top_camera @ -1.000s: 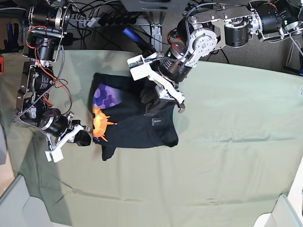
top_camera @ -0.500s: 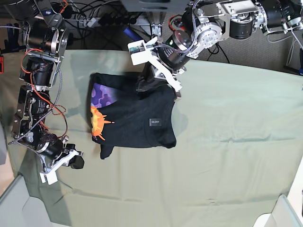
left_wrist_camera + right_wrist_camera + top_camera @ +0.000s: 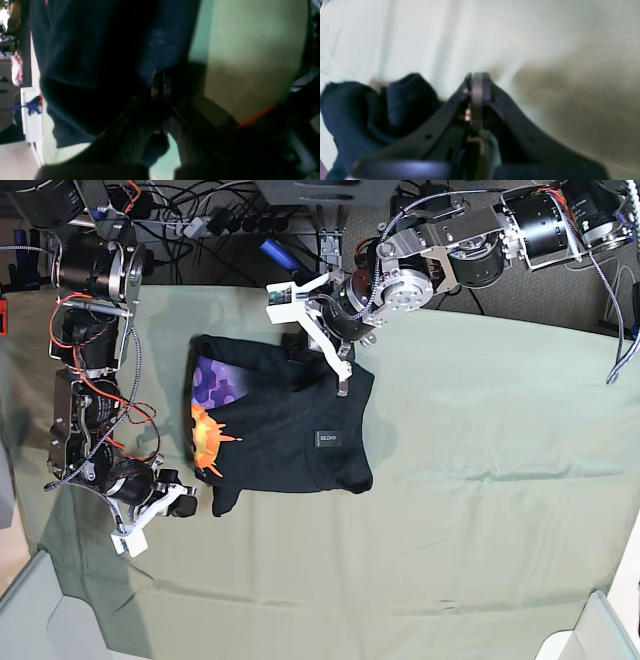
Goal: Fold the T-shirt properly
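Observation:
The black T-shirt [image 3: 290, 430] lies folded on the pale green table cloth [image 3: 480, 510], its orange sun-face and purple print showing along the left edge. My left gripper [image 3: 337, 378] hangs over the shirt's far right part, jaws shut. In the left wrist view the left gripper [image 3: 161, 82] sits against dark cloth [image 3: 87, 50]; I cannot tell whether any is pinched. My right gripper [image 3: 185, 505] is shut beside the shirt's near left corner. In the right wrist view the right gripper [image 3: 477, 82] holds nothing, with bunched dark cloth [image 3: 357, 112] to its left.
A small label [image 3: 327, 438] shows on the shirt's top layer. Cables and a power strip [image 3: 230, 220] run behind the table's far edge. Grey bins stand at the near left [image 3: 30, 610] and near right [image 3: 600, 630] corners.
My left gripper went from open to shut over the shirt's far right part, coming lower. My right gripper swung toward the near left, then came back beside the shirt's corner.

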You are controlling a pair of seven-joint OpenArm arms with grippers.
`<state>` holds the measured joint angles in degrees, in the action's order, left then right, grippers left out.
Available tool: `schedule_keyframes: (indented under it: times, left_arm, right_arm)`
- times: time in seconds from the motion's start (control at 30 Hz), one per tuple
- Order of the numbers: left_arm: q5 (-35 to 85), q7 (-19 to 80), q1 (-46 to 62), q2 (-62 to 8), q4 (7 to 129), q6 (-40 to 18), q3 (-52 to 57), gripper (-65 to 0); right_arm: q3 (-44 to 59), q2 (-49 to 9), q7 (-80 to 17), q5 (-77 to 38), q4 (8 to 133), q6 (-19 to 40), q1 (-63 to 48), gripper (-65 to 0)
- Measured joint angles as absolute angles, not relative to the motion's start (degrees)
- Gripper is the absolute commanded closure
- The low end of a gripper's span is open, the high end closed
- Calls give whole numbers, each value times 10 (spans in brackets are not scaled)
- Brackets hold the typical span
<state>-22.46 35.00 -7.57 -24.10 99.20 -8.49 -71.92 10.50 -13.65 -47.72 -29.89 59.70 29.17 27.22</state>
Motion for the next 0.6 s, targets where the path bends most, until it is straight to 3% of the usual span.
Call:
schedule_keyframes:
  times: [0.33,0.6]
  left_arm:
    - [-223,327,-103,-256,933,-91,-721,0]
    - [-214,326,-150,-309,921,-91,-723,0]
  right_arm:
    - [51,-142,-518,-288,597,292,272,0]
    - [51,-148,-591,-383,598,292,258,0]
